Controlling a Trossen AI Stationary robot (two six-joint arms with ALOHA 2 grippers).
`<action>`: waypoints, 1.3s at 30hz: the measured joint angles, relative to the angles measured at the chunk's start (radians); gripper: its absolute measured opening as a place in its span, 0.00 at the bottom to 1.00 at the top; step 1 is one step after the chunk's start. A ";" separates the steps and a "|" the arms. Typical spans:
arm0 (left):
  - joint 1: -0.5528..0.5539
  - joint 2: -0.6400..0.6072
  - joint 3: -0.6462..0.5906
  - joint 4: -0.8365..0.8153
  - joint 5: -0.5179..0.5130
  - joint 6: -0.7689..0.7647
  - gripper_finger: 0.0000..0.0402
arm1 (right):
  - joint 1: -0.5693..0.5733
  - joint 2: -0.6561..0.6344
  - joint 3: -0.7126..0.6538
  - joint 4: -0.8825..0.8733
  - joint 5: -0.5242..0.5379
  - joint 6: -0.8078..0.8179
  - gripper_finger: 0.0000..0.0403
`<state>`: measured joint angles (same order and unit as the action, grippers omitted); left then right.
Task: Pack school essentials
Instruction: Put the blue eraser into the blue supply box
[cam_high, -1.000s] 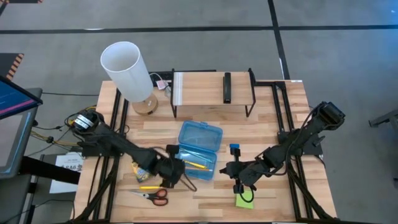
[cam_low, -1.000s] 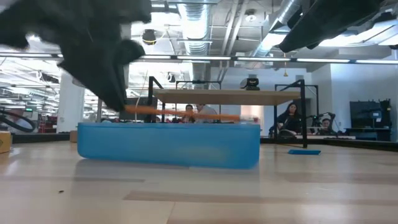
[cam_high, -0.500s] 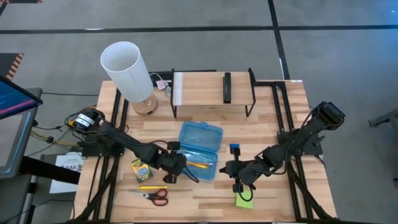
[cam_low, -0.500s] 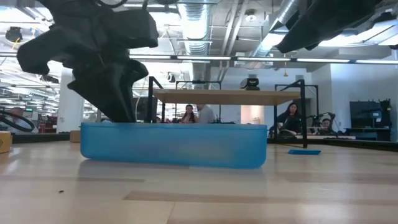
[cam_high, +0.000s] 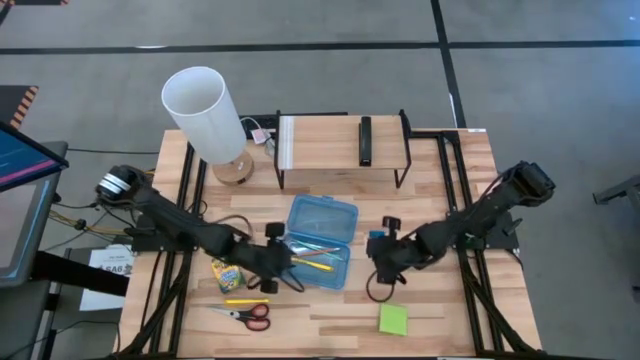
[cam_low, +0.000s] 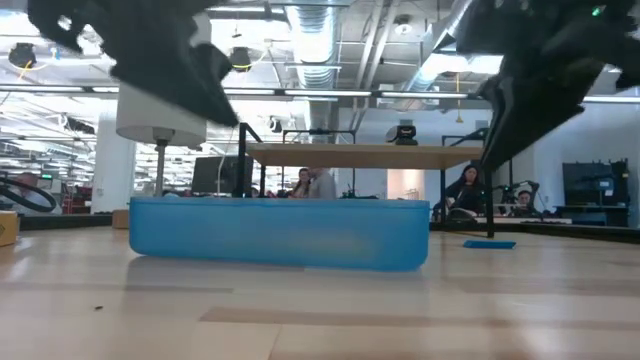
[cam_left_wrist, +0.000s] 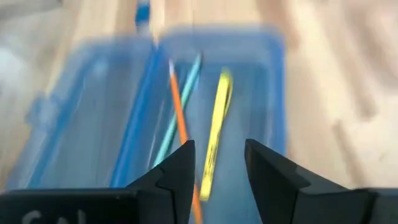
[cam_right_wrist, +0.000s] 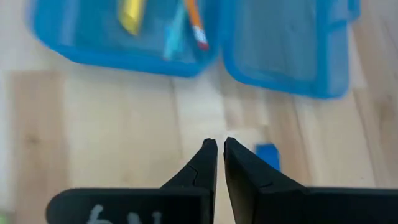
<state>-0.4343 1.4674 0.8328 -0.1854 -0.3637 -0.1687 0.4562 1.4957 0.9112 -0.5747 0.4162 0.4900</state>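
Now the packing is partly done. Three thin pencils, orange (cam_left_wrist: 181, 118), green (cam_left_wrist: 180, 115) and yellow (cam_left_wrist: 215, 127), lie inside the see-through blue plastic case (cam_high: 343, 272), which sits open in the middle of the wooden desk (cam_high: 450, 190).

The left gripper (cam_left_wrist: 219, 180) hangs over the near end of the case with its jaws apart and nothing in them. The right gripper (cam_right_wrist: 220, 165) is just beside the case on the other side, right by the tiny blue eraser (cam_right_wrist: 268, 156). Its jaws are almost shut, with only a thin gap, and they hold nothing.

I think the eraser is next. The right jaws would need to open a bit more, come down around it and pinch it gently, because it is small and flat.

Other things wait on the desk: the crayon box (cam_high: 226, 272), a small cardboard block; the scissors (cam_high: 246, 314) with shiny blades and round red handles; one more yellow pencil (cam_high: 245, 300); and the square lime-green sticky-note pad (cam_high: 393, 319).
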 joint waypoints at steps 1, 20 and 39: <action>0.000 -0.037 -0.049 0.081 0.005 0.005 0.32 | -0.011 0.000 0.000 -0.014 -0.004 -0.001 0.13; -0.011 -0.392 -0.457 0.677 0.040 0.055 0.32 | -0.290 -0.344 -0.510 0.390 -0.130 0.170 0.13; -0.011 -0.387 -0.455 0.674 0.043 0.034 0.32 | -0.454 -0.231 -0.523 0.441 -0.406 0.315 0.55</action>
<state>-0.4458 1.0805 0.3775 0.4885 -0.3210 -0.1343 0.0021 1.2647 0.3879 -0.1334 0.0104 0.8054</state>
